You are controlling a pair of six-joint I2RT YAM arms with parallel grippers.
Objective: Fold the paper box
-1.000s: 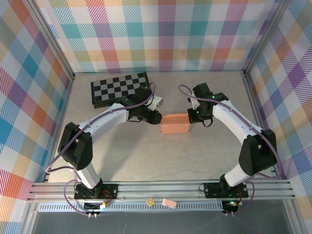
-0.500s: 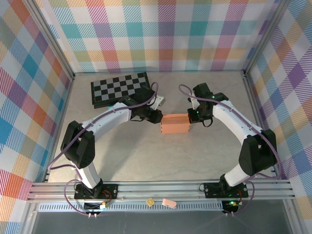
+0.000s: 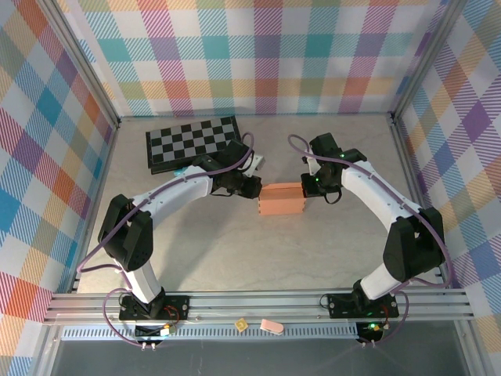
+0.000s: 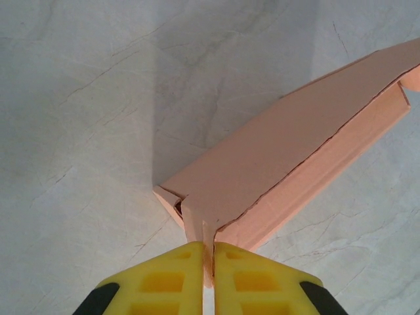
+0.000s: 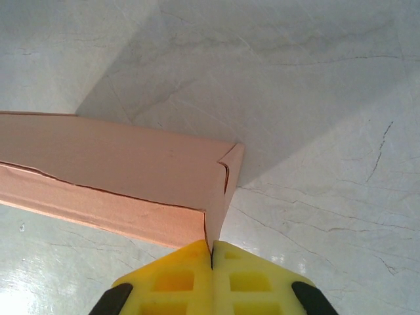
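Grey stone-look table [image 3: 235, 243] | plaid walls [image 3: 274, 55] | left tool [image 4: 209, 254], right tool [image 5: 211, 254] each pinching paper box [image 3: 282, 201] flap

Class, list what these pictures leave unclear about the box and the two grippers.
Top view: wrists hide how the left gripper and right gripper pinch the paper box.
Left wrist view: the box's far end, cut by the right edge.
Right wrist view: its other end, cut by the left edge.

Salmon-orange paper box [image 3: 282, 200], thin cardboard, folded into a low rectangular form; lies flat, long axis left to right, one corner seam slightly gaping.
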